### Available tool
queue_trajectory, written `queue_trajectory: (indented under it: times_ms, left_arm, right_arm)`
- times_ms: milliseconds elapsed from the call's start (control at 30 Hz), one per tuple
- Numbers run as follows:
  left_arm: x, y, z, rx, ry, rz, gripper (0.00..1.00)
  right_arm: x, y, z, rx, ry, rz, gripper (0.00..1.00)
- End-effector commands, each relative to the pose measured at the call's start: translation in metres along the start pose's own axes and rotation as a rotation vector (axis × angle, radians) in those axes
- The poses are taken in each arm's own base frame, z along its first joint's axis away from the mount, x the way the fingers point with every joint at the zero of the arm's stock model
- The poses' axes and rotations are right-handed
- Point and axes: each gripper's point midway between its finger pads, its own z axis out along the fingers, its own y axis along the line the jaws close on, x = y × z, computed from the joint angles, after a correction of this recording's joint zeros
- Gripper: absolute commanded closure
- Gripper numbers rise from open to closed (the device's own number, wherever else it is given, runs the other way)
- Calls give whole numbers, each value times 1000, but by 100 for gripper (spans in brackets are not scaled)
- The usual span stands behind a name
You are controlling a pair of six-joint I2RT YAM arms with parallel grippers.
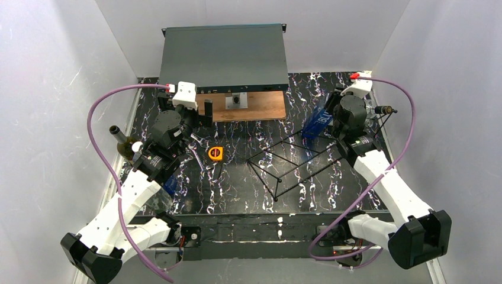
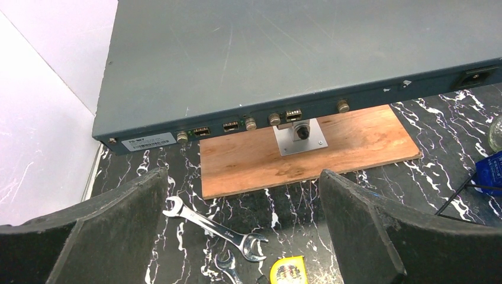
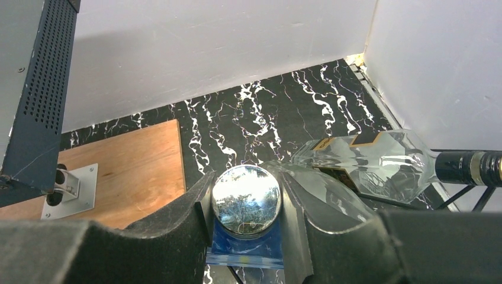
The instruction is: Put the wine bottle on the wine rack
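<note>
The wine rack (image 1: 294, 164), a black wire frame of triangles, stands on the marble table right of centre. My right gripper (image 1: 330, 119) is behind its far right end, shut on the silver cap (image 3: 246, 200) of a blue bottle (image 1: 315, 125) standing tilted there. In the right wrist view the right gripper (image 3: 246, 204) clamps the cap from both sides. A clear bottle with a dark neck (image 3: 379, 161) lies by the right wall (image 1: 379, 110). A dark green bottle (image 1: 123, 144) stands at the far left, partly hidden by my left arm. My left gripper (image 1: 198, 127) is open and empty (image 2: 244, 180).
A grey flat box (image 1: 225, 56) sits at the back, with a wooden board (image 1: 248, 106) carrying a metal bracket (image 2: 299, 135) in front of it. Two wrenches (image 2: 214, 222) and a yellow tape measure (image 1: 215, 153) lie below my left gripper. White walls close in on both sides.
</note>
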Motion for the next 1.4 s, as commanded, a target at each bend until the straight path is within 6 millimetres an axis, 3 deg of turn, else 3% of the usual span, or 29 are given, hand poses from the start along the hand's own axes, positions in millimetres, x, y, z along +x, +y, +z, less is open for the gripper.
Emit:
queue_trajectory:
  times_ms: [0,667,1367]
  left_arm:
    - [-21,2,-3,-2,-46,-32,2]
    - [-23,2,-6,0,-56,-36,2]
    - [-22,1,-6,2,-52,-33,2]
  right_arm:
    - [-2,-12,-8,41,-23,29,99]
    - [62,-45,-35,121,63,90,99]
    - [89,-60,-44,159,74,114,99]
